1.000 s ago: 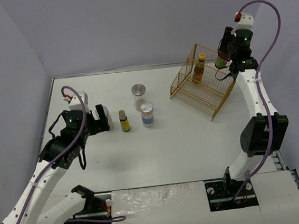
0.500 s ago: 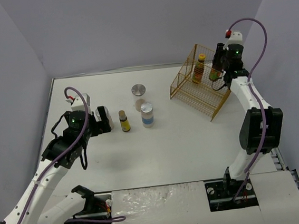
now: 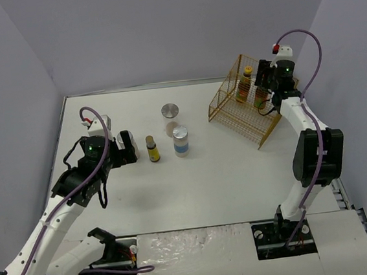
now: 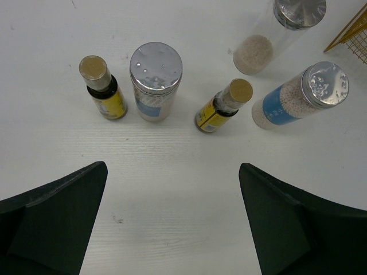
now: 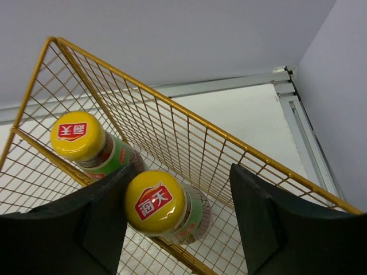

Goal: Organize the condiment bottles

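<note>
Two dark bottles with yellow caps and green labels stand in the gold wire basket [image 5: 189, 123]. One bottle [image 5: 86, 140] is at the back. The other bottle [image 5: 163, 209] leans between the fingers of my right gripper [image 5: 179, 212], touching the left finger, with a gap to the right one; the gripper is open. From above, this gripper [image 3: 264, 92] reaches into the basket [image 3: 242, 109]. My left gripper [image 4: 172, 189] is open above bare table, in front of five bottles: two dark ones with yellow labels [image 4: 103, 89] [image 4: 223, 106] and three pale silver-lidded ones [image 4: 156, 80] [image 4: 304, 94] [image 4: 275, 28].
The basket sits at the table's far right, near the right wall [image 3: 358, 62]. A basket corner [image 4: 352, 37] shows at the upper right of the left wrist view. From above, the left gripper [image 3: 127, 146] hides the leftmost bottle and part of the one beside it.
My right gripper came down from above the basket's right rim into the basket with the second yellow-capped bottle, beside the first. The left arm barely moved.
</note>
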Robot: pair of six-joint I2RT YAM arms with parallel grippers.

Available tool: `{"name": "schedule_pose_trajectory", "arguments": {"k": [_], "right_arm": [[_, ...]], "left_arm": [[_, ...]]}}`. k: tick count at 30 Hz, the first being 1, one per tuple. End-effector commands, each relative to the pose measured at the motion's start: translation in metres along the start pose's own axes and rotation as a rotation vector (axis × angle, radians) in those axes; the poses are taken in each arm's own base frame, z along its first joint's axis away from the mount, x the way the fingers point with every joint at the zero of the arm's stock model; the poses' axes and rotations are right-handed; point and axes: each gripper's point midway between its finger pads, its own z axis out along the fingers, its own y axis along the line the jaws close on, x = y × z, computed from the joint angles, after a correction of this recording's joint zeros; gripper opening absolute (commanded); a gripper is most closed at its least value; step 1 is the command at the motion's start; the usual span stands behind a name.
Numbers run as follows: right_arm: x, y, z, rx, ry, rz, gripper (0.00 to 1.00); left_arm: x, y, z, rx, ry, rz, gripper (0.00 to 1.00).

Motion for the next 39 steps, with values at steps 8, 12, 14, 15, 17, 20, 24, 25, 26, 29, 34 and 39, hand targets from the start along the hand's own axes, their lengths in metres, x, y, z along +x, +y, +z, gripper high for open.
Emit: {"name": "schedule_pose_trajectory", "arguments": {"k": [8,12,14,15,17,20,24,25,26,29,34,39], "right_arm": [[-0.123,0.058,-0.092,-0.231,-0.23,-0.019,0.84],[-0.115,0.115,-0.125,-0.379,-0.205,-0.06,0.89],[-0.098,0.156,-0.146,-0.481,-0.177,-0.074,0.9],[-0.091,0.171,-0.154,-0.519,-0.168,-0.073,0.91],[-0.067,0.206,-0.169,-0.598,-0.129,-0.091,0.93],[-0.028,0.257,-0.192,-0.693,-0.079,-0.146,0.95],[0.017,0.301,-0.204,-0.768,-0.009,-0.157,0.96],[0.027,0.311,-0.205,-0.777,0.002,-0.165,0.97],[0.036,0.322,-0.211,-0.796,0.012,-0.174,0.97],[0.052,0.339,-0.213,-0.823,0.038,-0.184,0.97],[0.089,0.35,-0.201,-0.777,0.091,-0.209,0.97],[0.115,0.344,-0.189,-0.728,0.13,-0.217,0.96]], "left_arm": [[-0.023,-0.009,0.001,0.021,-0.051,-0.033,0.97],[-0.027,-0.009,0.0,0.016,-0.054,-0.03,0.97],[-0.029,-0.008,0.0,0.007,-0.055,-0.024,0.97],[-0.03,-0.007,0.0,0.002,-0.055,-0.022,0.97],[-0.03,-0.005,0.0,-0.007,-0.055,-0.017,0.97],[-0.028,-0.003,-0.002,-0.02,-0.046,-0.012,0.97],[-0.025,0.003,-0.004,-0.042,-0.036,-0.011,0.97],[-0.024,0.004,-0.004,-0.046,-0.033,-0.01,0.97],[-0.023,0.005,-0.005,-0.048,-0.031,-0.01,0.97],[-0.02,0.008,-0.006,-0.058,-0.027,-0.008,0.97],[-0.012,0.013,-0.006,-0.072,-0.005,0.002,0.97],[-0.008,0.014,-0.005,-0.075,0.004,0.003,0.97]]}}
